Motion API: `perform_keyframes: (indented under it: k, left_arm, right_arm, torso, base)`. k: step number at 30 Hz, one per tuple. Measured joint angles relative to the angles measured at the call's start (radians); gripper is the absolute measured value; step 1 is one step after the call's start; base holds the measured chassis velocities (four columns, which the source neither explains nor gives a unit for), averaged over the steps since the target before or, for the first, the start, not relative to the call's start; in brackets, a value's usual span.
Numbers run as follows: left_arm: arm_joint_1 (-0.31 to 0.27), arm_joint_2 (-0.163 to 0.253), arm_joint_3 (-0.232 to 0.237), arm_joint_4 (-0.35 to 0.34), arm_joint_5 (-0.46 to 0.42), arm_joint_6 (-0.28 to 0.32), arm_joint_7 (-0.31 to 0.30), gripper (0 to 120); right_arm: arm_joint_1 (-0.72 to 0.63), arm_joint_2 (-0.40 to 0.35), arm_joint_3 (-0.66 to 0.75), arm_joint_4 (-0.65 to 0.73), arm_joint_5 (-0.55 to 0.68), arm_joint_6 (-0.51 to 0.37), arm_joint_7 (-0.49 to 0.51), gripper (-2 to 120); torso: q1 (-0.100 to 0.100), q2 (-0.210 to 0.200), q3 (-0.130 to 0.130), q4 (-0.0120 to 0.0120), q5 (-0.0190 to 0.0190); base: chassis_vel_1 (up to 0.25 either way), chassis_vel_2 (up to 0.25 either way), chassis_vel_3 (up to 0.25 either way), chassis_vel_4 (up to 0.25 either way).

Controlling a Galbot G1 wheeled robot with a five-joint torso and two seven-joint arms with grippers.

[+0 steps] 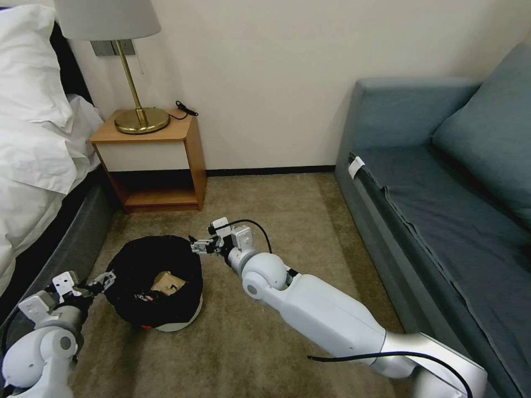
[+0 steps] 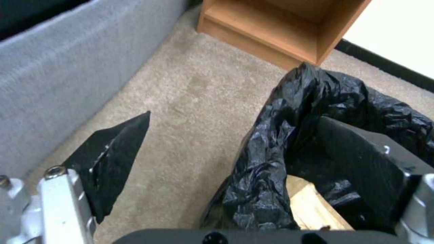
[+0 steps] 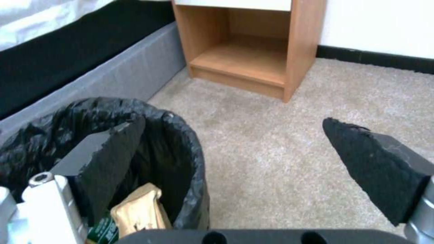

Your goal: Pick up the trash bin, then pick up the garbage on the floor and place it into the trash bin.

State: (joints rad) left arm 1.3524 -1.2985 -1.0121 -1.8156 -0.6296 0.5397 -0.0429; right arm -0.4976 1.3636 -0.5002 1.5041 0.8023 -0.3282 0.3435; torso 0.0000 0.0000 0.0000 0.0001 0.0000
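Black crinkled liner marks the trash bin (image 1: 155, 284), lower left of centre in the head view, standing on the beige carpet (image 1: 287, 210) in front of the wooden nightstand (image 1: 157, 160). Inside it: crumpled tan paper (image 1: 168, 282), a bit of red beside it. Left gripper (image 1: 102, 281) at the bin's left rim, jaws wide apart, straddling the bag edge. Right gripper (image 1: 200, 245) at the upper right rim, jaws spread, holding nothing.

Beige carpet (image 1: 310, 221), nightstand (image 1: 157, 160), blue sofa (image 1: 442, 182).
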Motion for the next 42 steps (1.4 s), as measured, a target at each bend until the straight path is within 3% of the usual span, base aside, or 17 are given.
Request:
perform_keyframes:
  k: [7,9,10,14,18,32,42]
  left_arm:
    - [0.010,0.000,-0.002,-0.045,0.097,-0.026,0.028,100]
    - [0.015,0.006,0.009,-0.068,0.192,-0.076,0.070,100]
    - [0.015,0.006,0.009,-0.068,0.192,-0.076,0.070,100]
    - [0.006,0.015,0.043,-0.074,0.306,-0.137,0.116,100]
    - [0.001,0.017,0.084,-0.075,0.357,-0.159,0.142,100]
    - [-0.001,0.007,0.160,-0.099,0.396,-0.186,0.178,100]
    - [-0.013,-0.003,0.204,-0.089,0.403,-0.185,0.182,100]
  right_arm:
    - [-0.021,0.000,0.049,-0.004,-0.002,0.006,0.003,100]
    - [-0.039,0.001,0.087,-0.012,0.014,0.022,0.010,100]
    - [-0.039,0.001,0.087,-0.012,0.014,0.022,0.010,100]
    - [-0.069,0.014,0.167,-0.054,0.026,0.053,0.010,100]
    - [-0.107,0.018,0.263,-0.103,-0.015,0.105,-0.044,100]
    - [-0.206,0.046,0.542,-0.261,-0.170,0.210,-0.192,100]
    - [-0.235,0.085,0.603,-0.350,-0.226,0.273,-0.254,100]
  torso:
    - [0.000,0.000,0.000,-0.0001,0.0000]
    - [0.000,0.000,0.000,0.0000,0.0001]
    - [0.000,0.000,0.000,0.0000,0.0001]
    - [0.000,0.000,0.000,-0.0001,0.0001]
    - [0.000,0.000,0.000,-0.0002,0.0000]
    - [0.000,0.000,0.000,-0.0002,0.0002]
    - [0.000,0.000,0.000,0.0000,0.0000]
  base:
    - [0.000,0.000,0.000,0.000]
    - [0.000,0.000,0.000,0.000]
    - [0.000,0.000,0.000,0.000]
    - [0.000,0.000,0.000,0.000]
    - [0.000,0.000,0.000,0.000]
    - [0.000,0.000,0.000,0.000]
    - [0.000,0.000,0.000,0.000]
